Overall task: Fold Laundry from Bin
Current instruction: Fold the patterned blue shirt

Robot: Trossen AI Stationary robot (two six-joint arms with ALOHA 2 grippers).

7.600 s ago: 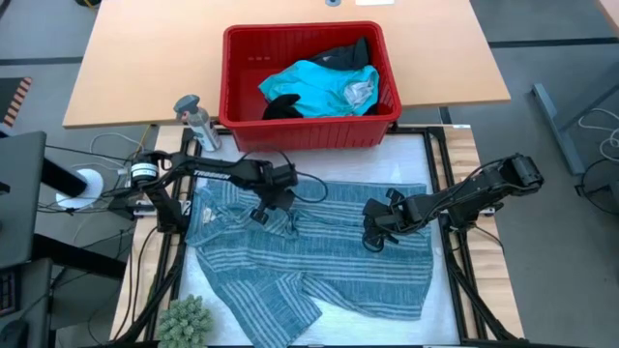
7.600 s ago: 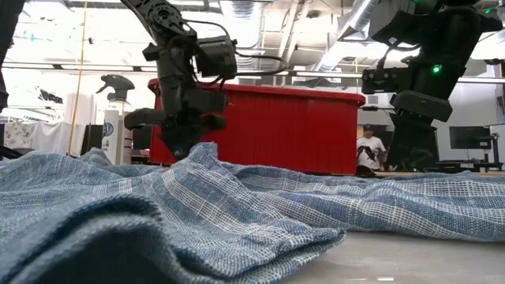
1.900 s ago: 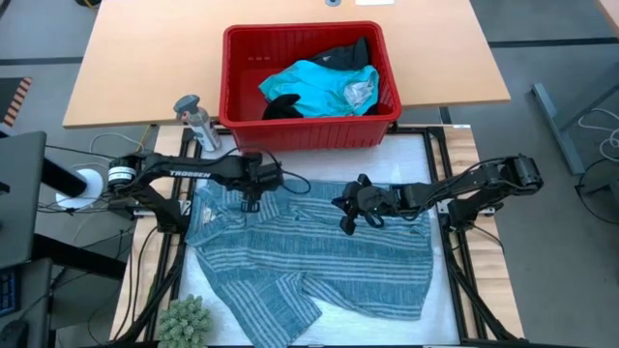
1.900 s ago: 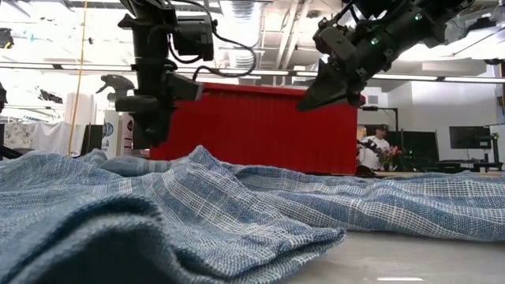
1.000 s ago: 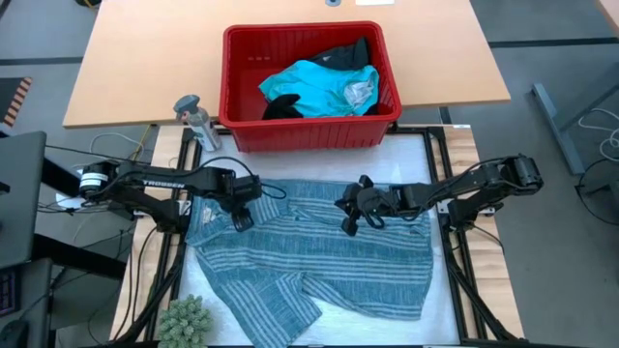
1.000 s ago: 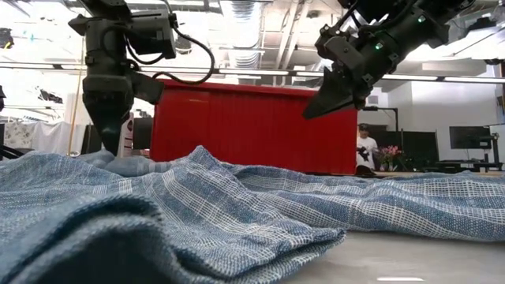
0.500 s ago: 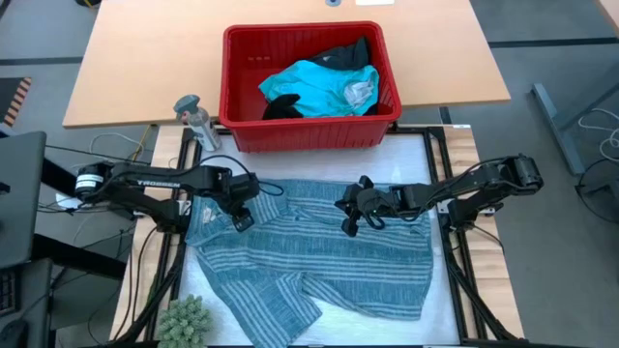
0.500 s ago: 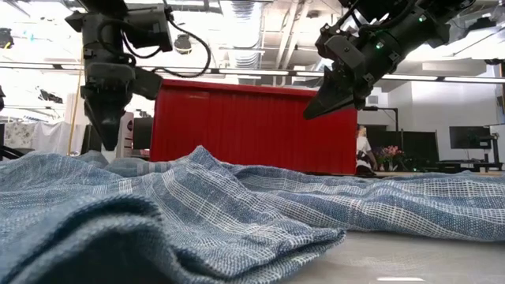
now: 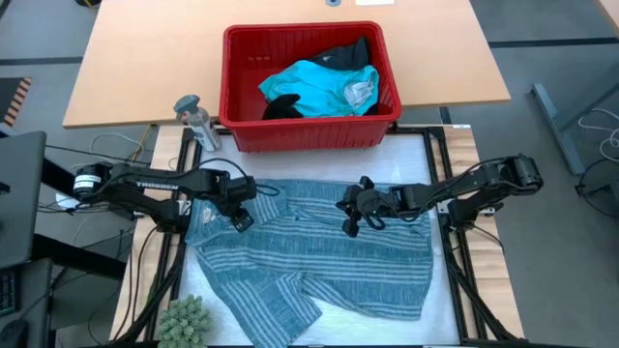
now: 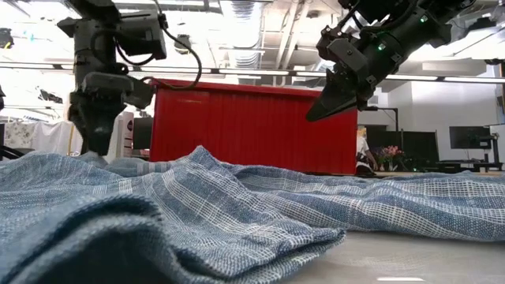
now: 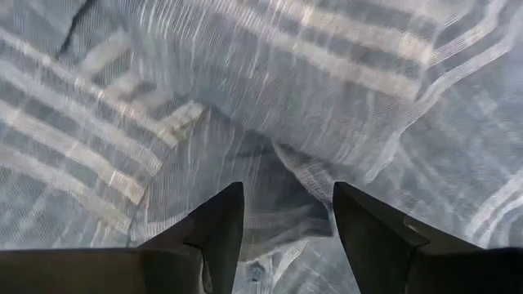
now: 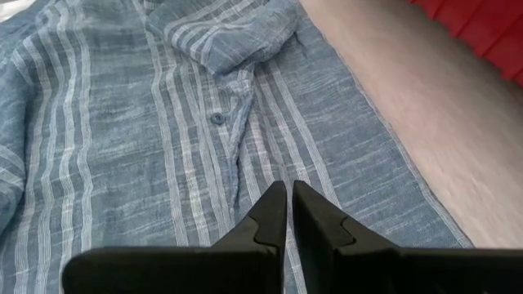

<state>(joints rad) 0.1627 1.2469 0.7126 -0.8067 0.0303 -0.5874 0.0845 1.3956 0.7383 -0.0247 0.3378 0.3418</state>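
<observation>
Since half a second ago, almost nothing is shifting: the left gripper [image 9: 239, 220] is settling a touch lower over the shirt [image 9: 319, 251], while the right gripper [image 9: 350, 227] is hanging where it was. The shirt is lying spread but rumpled on the mat [image 9: 411, 159] in front of the bin [image 9: 309, 130].

The left gripper's fingers [image 11: 219, 224] are standing apart, pointing down at a raised fold near the shirt's upper left edge, not gripping anything. The right gripper's fingers [image 12: 270, 214] are pressed together and holding nothing, hovering above the cloth near the button placket.

To do this step well, I judge the left gripper should be closing on a single layer at the fold, not a bunched double layer, and the right should be opening before dropping onto its side, so both are pulling evenly to flatten the shirt.

The bin is holding a turquoise garment [image 9: 314, 87] on top, with black pieces [image 9: 282, 108] tucked beside and behind it.
</observation>
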